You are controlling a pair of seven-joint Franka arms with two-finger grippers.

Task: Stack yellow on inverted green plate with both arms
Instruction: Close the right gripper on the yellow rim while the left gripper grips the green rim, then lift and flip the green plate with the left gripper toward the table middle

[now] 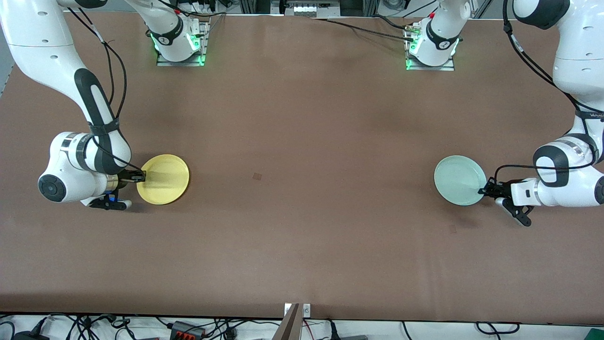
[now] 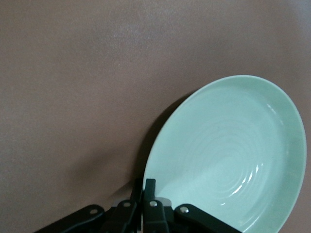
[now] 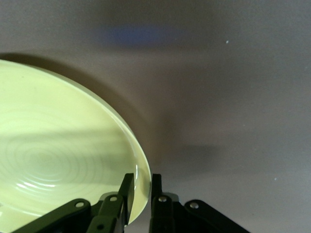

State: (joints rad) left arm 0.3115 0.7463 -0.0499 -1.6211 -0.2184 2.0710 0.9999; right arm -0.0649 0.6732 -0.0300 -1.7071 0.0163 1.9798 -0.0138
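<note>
The yellow plate (image 1: 165, 179) lies hollow side up near the right arm's end of the table. My right gripper (image 1: 141, 176) reaches down from above and is shut on its rim; in the right wrist view the yellow plate (image 3: 58, 155) has its edge between the two fingers of the right gripper (image 3: 141, 180). The green plate (image 1: 458, 179) lies hollow side up near the left arm's end. My left gripper (image 1: 483, 190) is shut on its rim, and in the left wrist view the fingers of the left gripper (image 2: 147, 185) pinch the edge of the green plate (image 2: 233, 150).
Brown table (image 1: 302, 141) stretches bare between the two plates, with a small dark mark (image 1: 257, 176) near its middle. The arm bases (image 1: 179, 42) (image 1: 432, 47) stand at the edge farthest from the front camera. Cables lie off the near edge.
</note>
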